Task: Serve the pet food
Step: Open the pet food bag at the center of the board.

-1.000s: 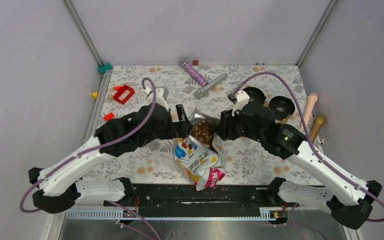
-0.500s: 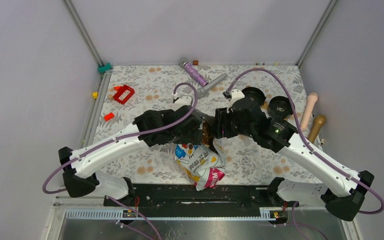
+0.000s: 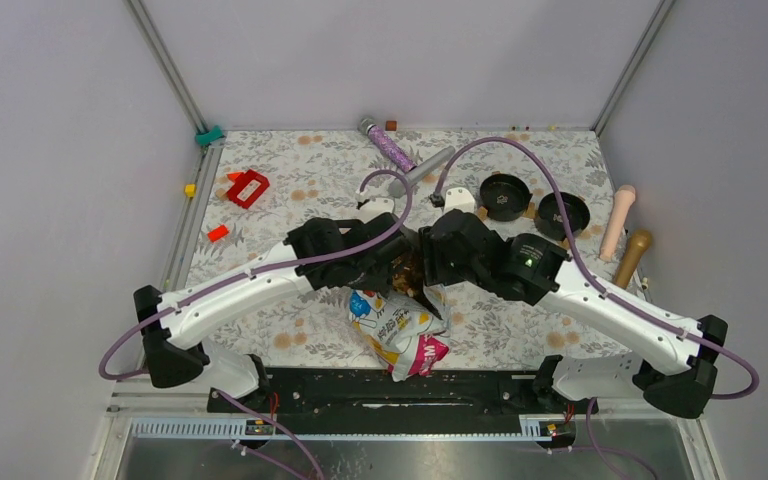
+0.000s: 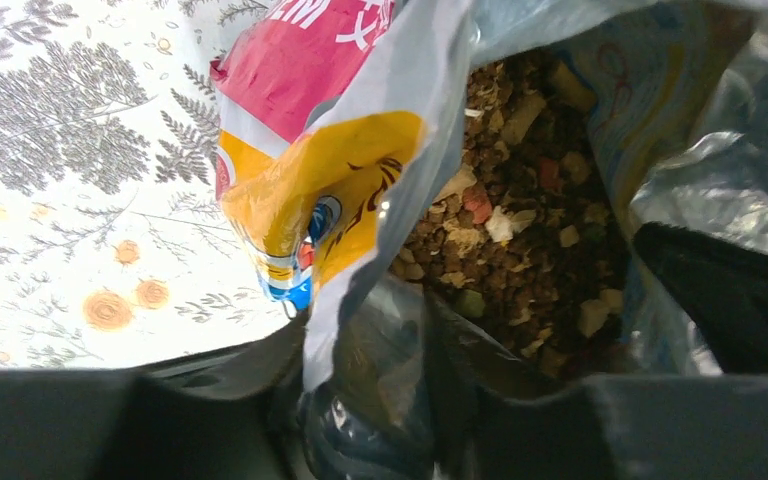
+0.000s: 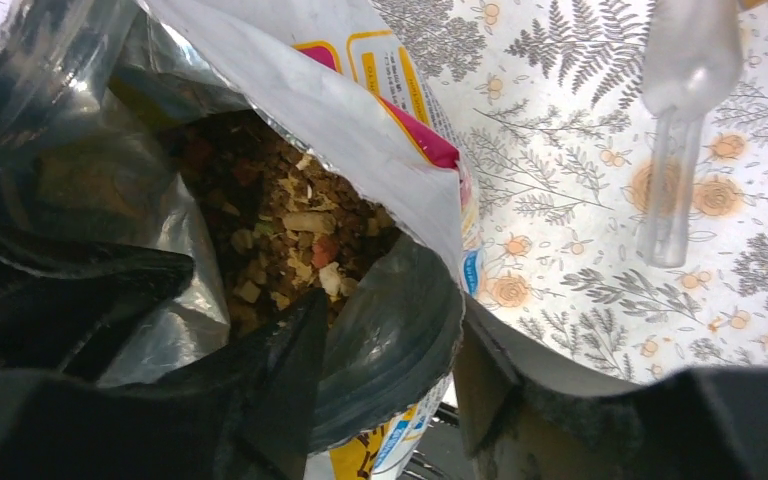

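The pet food (image 4: 520, 230) lay deep inside the open bag (image 3: 400, 325), a loose heap of small brown and tan nuggets with a few reddish and pale bits, just beyond and between your two sets of jaws. The bag was glossy film, yellow, white and magenta outside and crinkled silver inside. Its ragged mouth was turned up toward the jaws, and its printed body lay on the arm-base side of them. Your left gripper (image 4: 370, 400) straddled one side of the rim, fingers partly apart with foil bunched between them; whether it actually pinched the film could not be told. Your right gripper (image 5: 390, 385) straddled the opposite rim the same way, and its hold was just as unclear. Under the jaws spread the flat cloth (image 4: 60, 150), printed with grey ferns and orange flowers. Beyond the right jaws lay a translucent plastic piece (image 5: 680, 120), and farther out on that side stood round black bowls (image 3: 506, 195), well apart from the bag.
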